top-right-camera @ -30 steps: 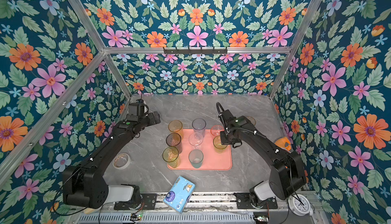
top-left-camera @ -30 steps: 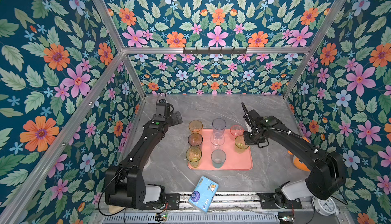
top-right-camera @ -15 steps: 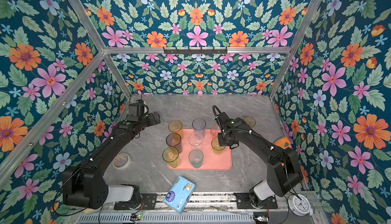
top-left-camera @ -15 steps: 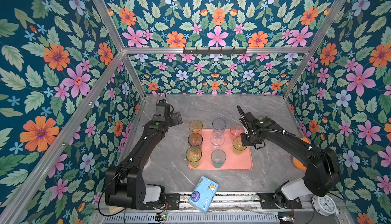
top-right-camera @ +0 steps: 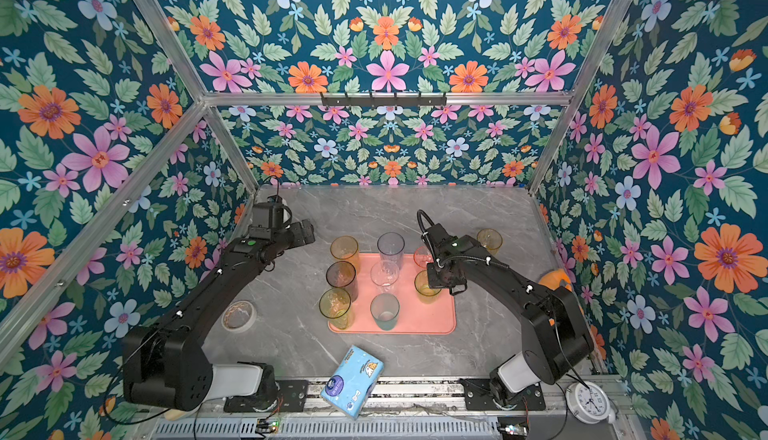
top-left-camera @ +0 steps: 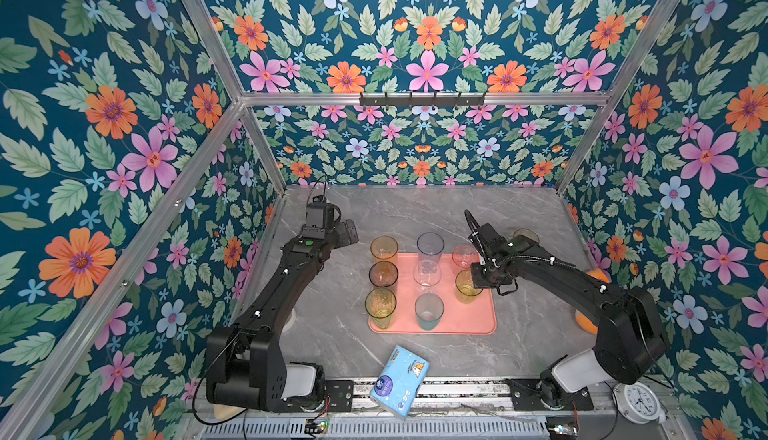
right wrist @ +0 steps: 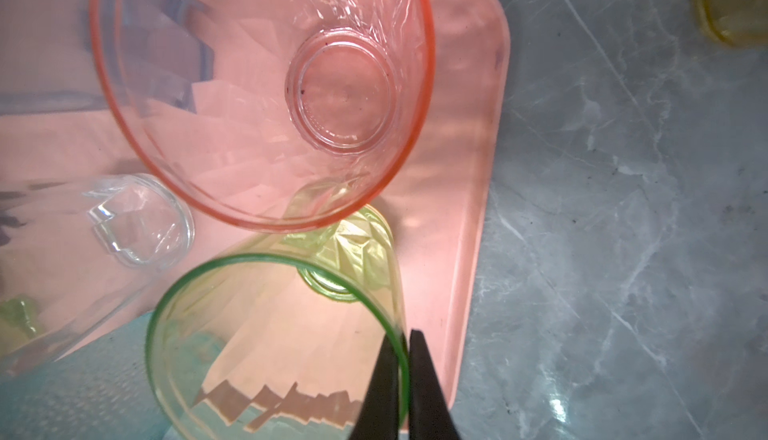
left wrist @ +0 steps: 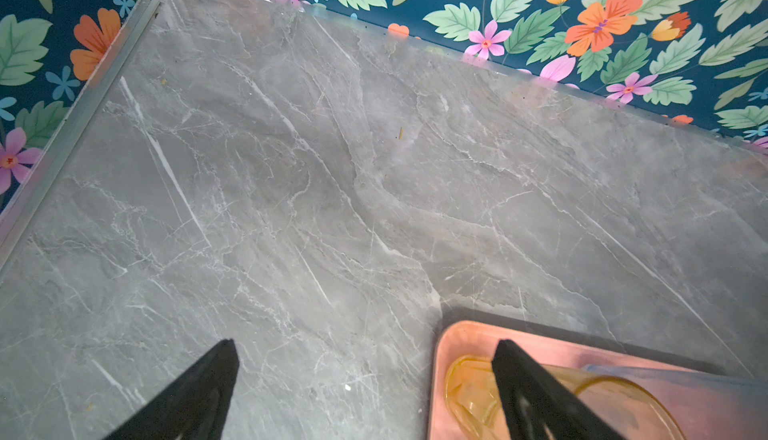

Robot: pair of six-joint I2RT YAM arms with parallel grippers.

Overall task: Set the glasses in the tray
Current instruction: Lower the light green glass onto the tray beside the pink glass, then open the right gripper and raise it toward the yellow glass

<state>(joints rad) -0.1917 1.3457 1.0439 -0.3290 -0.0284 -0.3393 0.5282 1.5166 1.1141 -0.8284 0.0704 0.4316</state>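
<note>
The right gripper point(right wrist: 402, 334) is pinching the wall of the green tumbler point(right wrist: 270, 334) at its rim, with one black finger inside and one outside and the jaws closed down to the thickness of the wall. In both top views this tumbler point(top-left-camera: 466, 290) is sitting over the tray point(top-left-camera: 473, 321) close to its right edge, about midway along. I cannot tell whether its base is resting on the tray. Compared with a second ago, the right arm is reaching slightly further toward the tray's middle, and the green tumbler is lying a little further in from that right edge.

The left gripper point(left wrist: 365, 344) is gripping nothing. Its jaws are spread wide and it is hovering by the tray's far left corner, near the amber tumbler point(top-left-camera: 384, 248), in the same place as a second ago.

The other glasses are standing upright on the tray, unmoved:
- the amber tumbler at the far left corner
- a blue-grey tumbler point(top-left-camera: 430, 246) at the middle of the far edge
- a pink tumbler point(top-left-camera: 463, 255) at the far right corner
- a smoky tumbler point(top-left-camera: 383, 274) along the left edge
- a clear tumbler point(top-left-camera: 427, 272) at the centre
- a yellow-green tumbler point(top-left-camera: 380, 307) at the near left corner
- a teal tumbler point(top-left-camera: 429, 311) by the near edge

A yellow tumbler point(top-left-camera: 525, 235) is standing off the tray on the table point(top-left-camera: 332, 334), toward its far right corner, as before. A blue tissue pack point(top-left-camera: 399, 379) is lying at the table's near edge.
</note>
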